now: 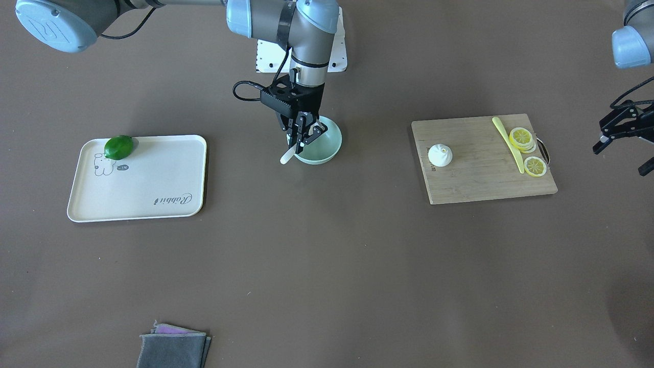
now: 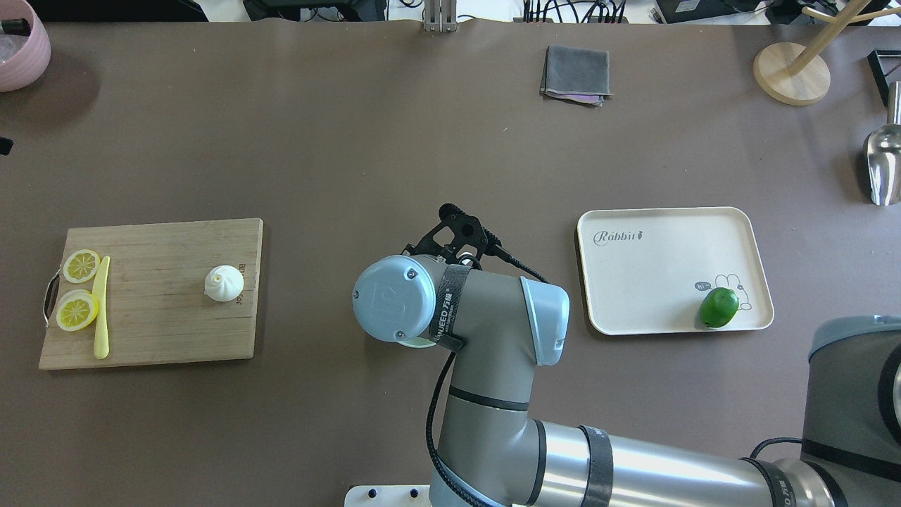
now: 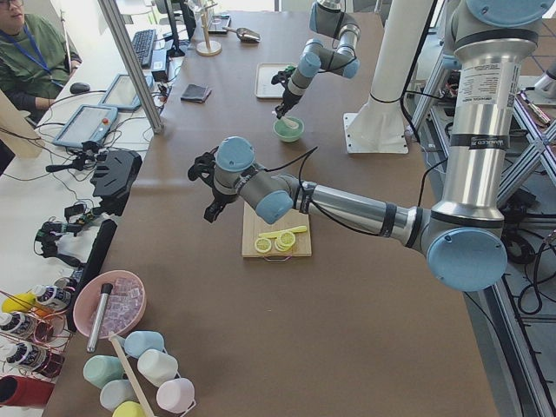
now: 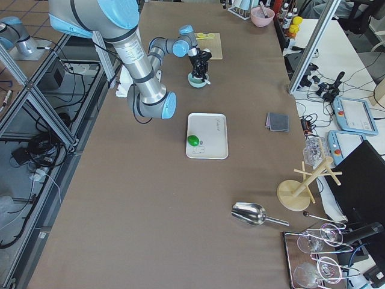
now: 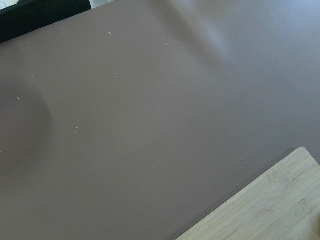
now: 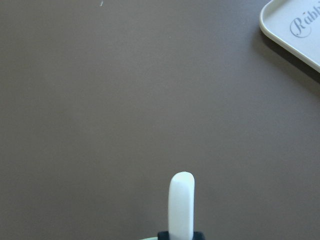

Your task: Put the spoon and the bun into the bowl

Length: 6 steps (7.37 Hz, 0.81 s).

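Bright even overhead light, soft faint shadows, pale glare on table [image 5: 210, 30], wrist cams slightly soft

The front-facing camera looks steeply down across the table [image 1: 327, 266] toward the robot. The overhead camera looks forward from behind it. Both cover the cutting board [image 1: 480, 168] and tray [image 1: 148, 194]. Side cameras look along the table from each end. Wrist cameras sit close above it, and the right one frames the spoon [image 6: 181, 205].
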{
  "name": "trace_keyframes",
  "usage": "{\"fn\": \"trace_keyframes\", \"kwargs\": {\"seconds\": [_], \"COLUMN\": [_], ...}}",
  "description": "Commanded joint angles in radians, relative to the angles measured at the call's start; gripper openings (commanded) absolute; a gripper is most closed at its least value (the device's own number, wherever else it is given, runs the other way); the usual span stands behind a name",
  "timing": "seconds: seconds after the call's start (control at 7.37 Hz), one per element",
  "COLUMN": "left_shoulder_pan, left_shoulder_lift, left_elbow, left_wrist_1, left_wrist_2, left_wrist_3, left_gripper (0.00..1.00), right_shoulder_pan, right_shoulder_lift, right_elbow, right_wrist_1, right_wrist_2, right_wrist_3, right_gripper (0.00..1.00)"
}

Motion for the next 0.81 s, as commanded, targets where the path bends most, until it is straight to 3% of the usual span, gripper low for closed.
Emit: {"fn": "trace_keyframes", "kwargs": {"seconds": [0.0, 0.14, 0.27, 0.54, 0.68], "left_shoulder_pan": [0.001, 0.001, 0.001, 0.001, 0.002], "left_shoulder_lift": [-0.003, -0.003, -0.003, -0.005, -0.008], "left_elbow": [0.006, 0.008, 0.008, 0.009, 0.003], "left_wrist_1": [0.0, 0.0, 0.0, 0.002, 0.002], "left_wrist_2": [0.0, 0.0, 0.0, 0.001, 0.003], "left_wrist_3": [0.001, 0.001, 0.001, -0.003, -0.098], "left_gripper": [0.98, 0.98, 0.98, 0.98, 0.98], "right_shoulder_pan": [-0.003, -0.003, -0.002, 0.062, 0.152], "right_shoulder_lift": [-0.001, -0.002, 0.004, 0.002, -0.014], "right_elbow": [0.001, 0.001, 0.016, 0.114, 0.141], "right_wrist_1": [-0.004, -0.016, -0.036, -0.059, -0.059], "right_wrist_2": [-0.027, -0.044, -0.049, -0.012, 0.106], "right_wrist_3": [-0.007, -0.007, -0.016, -0.158, -0.271], "right_gripper": [0.39, 0.86, 1.0, 1.0, 1.0]}}
